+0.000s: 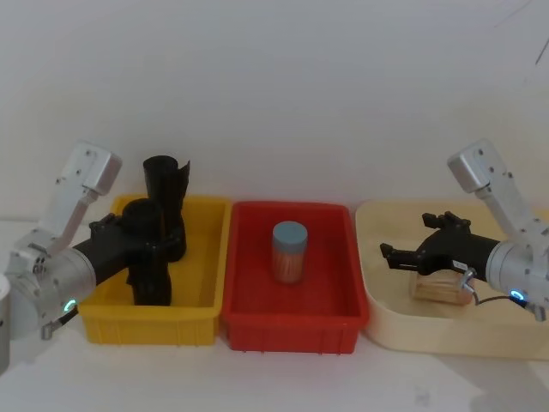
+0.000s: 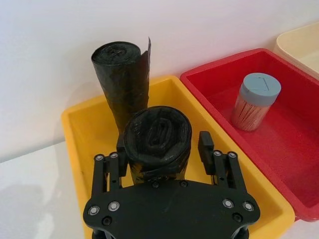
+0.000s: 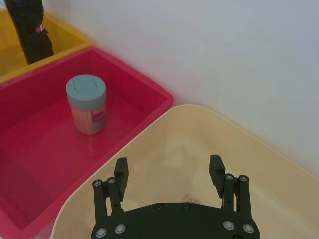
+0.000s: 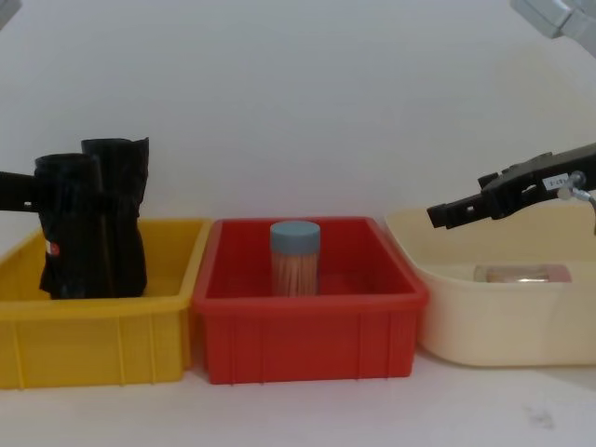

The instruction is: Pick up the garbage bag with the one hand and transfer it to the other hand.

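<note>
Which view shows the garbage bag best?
Left wrist view: the bag stands large inside the open left hand. Head view: the hand partly covers it. Chest view: its side. Right wrist view: a far part.

garbage bag [image 4: 70, 233]: crinkled black, small red mark | taller roll [image 1: 165, 184]: black | bin [image 1: 146, 324]: yellow | middle bin [image 1: 292, 330]: red | tub [image 1: 386, 318]: cream | jar [image 1: 289, 253]: grey-blue lid, pale orange body

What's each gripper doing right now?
Left gripper: open around the garbage bag, not clamped.
Right gripper: open, empty, above the cream tray.
</note>
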